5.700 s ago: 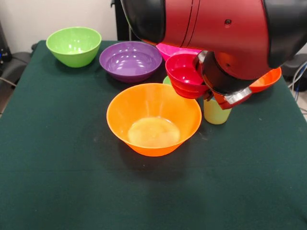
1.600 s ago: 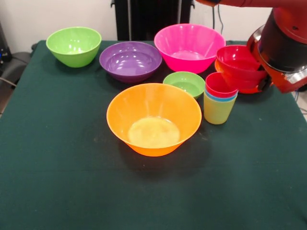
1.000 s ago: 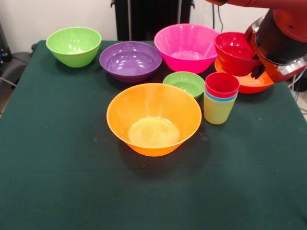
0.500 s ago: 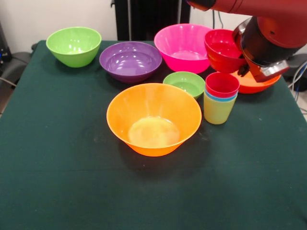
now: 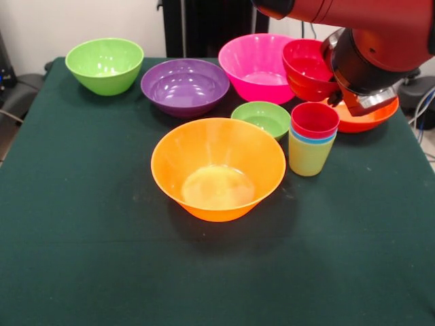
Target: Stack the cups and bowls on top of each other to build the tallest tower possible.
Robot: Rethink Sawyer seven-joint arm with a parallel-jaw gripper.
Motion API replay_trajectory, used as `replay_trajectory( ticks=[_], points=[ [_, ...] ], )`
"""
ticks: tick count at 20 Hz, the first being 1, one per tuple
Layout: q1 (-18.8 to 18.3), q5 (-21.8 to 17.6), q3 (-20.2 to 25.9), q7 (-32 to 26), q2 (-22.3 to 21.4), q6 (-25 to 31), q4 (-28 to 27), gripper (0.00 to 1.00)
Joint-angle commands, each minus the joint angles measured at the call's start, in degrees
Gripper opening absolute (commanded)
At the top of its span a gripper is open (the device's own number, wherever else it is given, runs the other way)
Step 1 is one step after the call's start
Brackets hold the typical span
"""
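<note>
Front view only is available, and in it the jaws are mostly hidden behind the arm's black and red wrist, so whether they are spread or pinched cannot be told directly. A small red bowl is held up off the tabletop at the wrist's edge, tilted with its mouth turned partly toward the camera, so a grip on its rim is judged likely. Just below the held bowl, slightly nearer the camera, the stacked cups stand upright: a yellow-green cup lowest, a blue rim showing above it, a red cup on top. The coming move is judged to turn on this relation: the stack's open mouth lies almost straight under the bowl, its long axis vertical, so the bowl would have to be levelled and lowered centred on that mouth. Behind the wrist, a red-orange bowl rests on the tabletop. Farther out, a small green bowl sits just beside the cups, a pink bowl and a purple bowl stand behind it, a big orange bowl lies toward the camera, and a lime green bowl stands well apart at the far corner.
</note>
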Motion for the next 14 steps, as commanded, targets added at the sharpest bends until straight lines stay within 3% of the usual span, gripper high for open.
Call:
replay_trajectory(
  ticks=[1,14],
  points=[
    [-0.25,-2.15,2.08,3.99,0.88,-6.59,4.76,0.00],
    [-0.03,-1.18,2.50,4.69,1.53,-11.08,4.66,0.00]
  ],
)
